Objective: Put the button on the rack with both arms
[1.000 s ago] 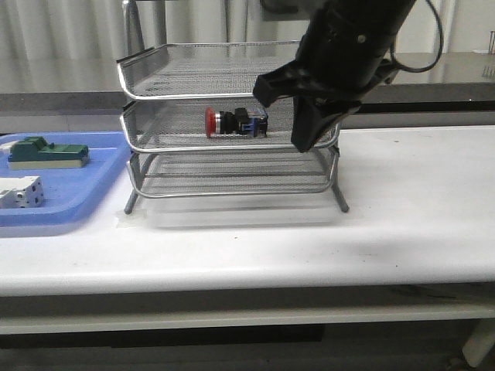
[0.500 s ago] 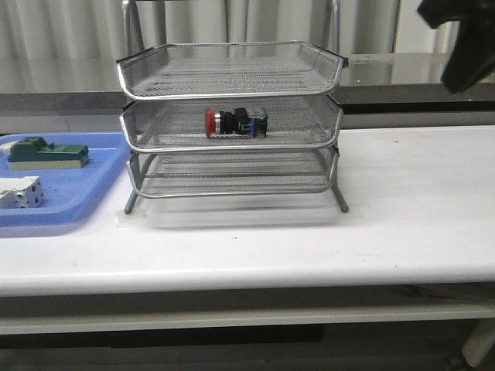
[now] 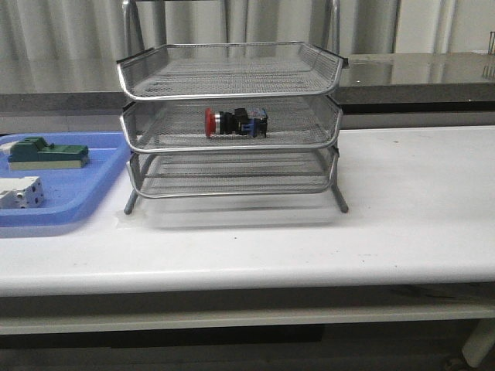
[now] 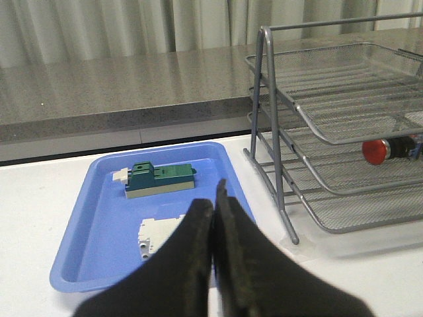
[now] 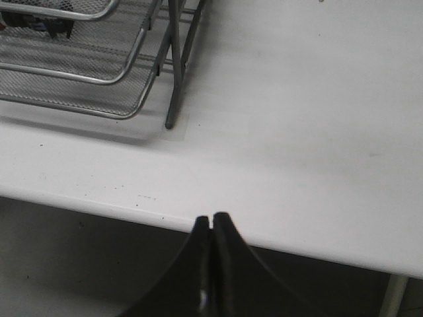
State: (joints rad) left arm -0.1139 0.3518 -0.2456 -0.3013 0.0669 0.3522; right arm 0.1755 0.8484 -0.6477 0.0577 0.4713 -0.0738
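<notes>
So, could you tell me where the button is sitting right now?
In the front view, the button lies on its side in the middle tier of the rack, near its centre, red head pointing left toward the blue tray.

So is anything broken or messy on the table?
Nothing stands out. The button lies on its side in the middle shelf of the rack, which stands straight. The green block and white box sit in the blue tray. Nothing is spilled.
</notes>
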